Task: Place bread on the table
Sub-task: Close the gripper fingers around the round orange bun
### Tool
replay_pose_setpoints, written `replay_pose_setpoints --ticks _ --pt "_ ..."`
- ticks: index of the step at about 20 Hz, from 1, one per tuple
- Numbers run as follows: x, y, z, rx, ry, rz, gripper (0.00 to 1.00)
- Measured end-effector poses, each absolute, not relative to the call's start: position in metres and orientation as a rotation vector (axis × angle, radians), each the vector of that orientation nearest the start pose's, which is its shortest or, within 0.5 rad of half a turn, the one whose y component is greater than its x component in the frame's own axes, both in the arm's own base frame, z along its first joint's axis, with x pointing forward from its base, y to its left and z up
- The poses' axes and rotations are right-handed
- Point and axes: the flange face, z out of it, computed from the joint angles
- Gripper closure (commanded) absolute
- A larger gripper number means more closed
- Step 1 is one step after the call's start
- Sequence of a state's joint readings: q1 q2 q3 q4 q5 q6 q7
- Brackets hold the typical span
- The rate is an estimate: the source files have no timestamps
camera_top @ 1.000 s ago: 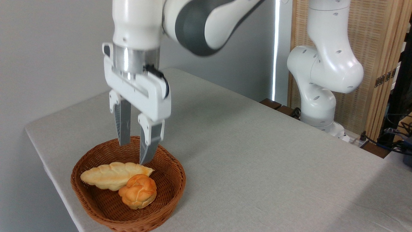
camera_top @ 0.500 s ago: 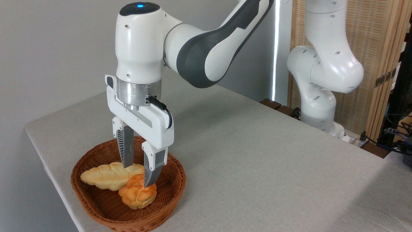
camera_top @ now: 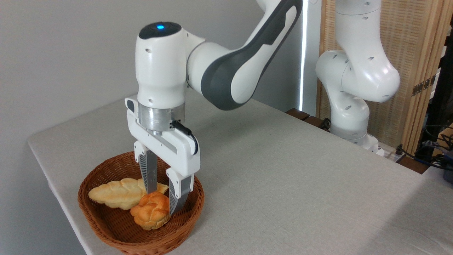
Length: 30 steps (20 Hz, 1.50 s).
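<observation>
Camera view: table (camera_top: 283, 170), grey cloth, with a basket (camera_top: 193, 209) near its front left corner, so both breads sit clear of the bare cloth they must reach. Arm reaches down from above. Gripper (camera_top: 162, 203) hangs vertical, jaws spread, 1 finger behind the bread (camera_top: 151, 211) and 1 at its right side, straddling it for a pinch; not yet closed on it. Bread lies in the basket's front half, touching the pale loaf (camera_top: 118, 193) behind it.

Woven wicker basket (camera_top: 102, 216), matt cloth table (camera_top: 283, 177)
</observation>
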State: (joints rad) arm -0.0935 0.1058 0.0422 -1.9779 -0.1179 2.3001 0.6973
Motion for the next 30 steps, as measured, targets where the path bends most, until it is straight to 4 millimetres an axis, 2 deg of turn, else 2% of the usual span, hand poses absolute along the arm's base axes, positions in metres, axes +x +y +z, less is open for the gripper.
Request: replay_pose_setpoints --ticks 3,7,13,16,30 --pt "0.601 -0.033 0.422 -2.947 1.036 -0.397 0.0" --pt "0.604 -0.029 0.416 -2.942 1.021 -0.415 0.0" --pt "0.604 -0.027 0.416 -2.944 1.017 -0.415 0.33" --pt "0.604 -0.027 0.416 -2.944 1.016 -0.415 0.42" --pt "0.604 -0.027 0.416 -2.944 1.017 -0.414 0.44"
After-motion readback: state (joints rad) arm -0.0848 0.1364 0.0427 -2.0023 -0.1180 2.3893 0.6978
